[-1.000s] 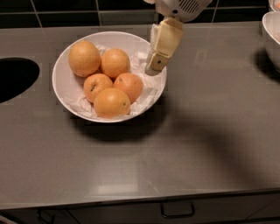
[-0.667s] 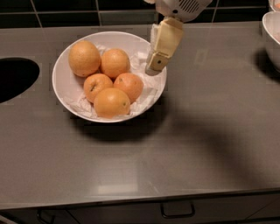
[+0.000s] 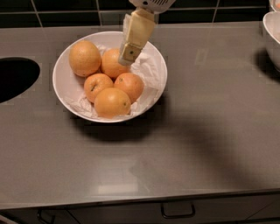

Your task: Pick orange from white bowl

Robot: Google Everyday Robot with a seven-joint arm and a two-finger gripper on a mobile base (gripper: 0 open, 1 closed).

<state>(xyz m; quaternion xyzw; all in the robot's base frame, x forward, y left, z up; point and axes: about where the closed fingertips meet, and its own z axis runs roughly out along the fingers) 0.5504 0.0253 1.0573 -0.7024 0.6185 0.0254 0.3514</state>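
A smooth grey-brown countertop (image 3: 205, 131) ran the full width of the view, backed by a wall of dark tiles (image 3: 65, 8) with pale grout lines. Below the front edge lay a dark cabinet front bearing two handles, one (image 3: 177, 213) near the middle and one (image 3: 46, 216) at the left. A dark rounded opening (image 3: 15, 78) was cut into the counter at the left edge, and part of a second white vessel (image 3: 273, 37) showed at the right edge, well apart from the rest. One white bowl (image 3: 61, 83) stood on the counter left of centre, lined with crumpled white paper (image 3: 146, 72). It held five oranges: the orange (image 3: 85, 57), the largest and palest, lay at the rear left against the bowl's wall, and four smaller oranges (image 3: 112, 103) lay beside and in front of it. The single gripper (image 3: 130, 53), cream-coloured, reached down at a slant from the top of the view over the rear of the bowl, its tip overlapping the rear-middle fruit, just right of the orange. It was open, but whether it touched that fruit could not be told; no fruit was seen lifted from the bowl.
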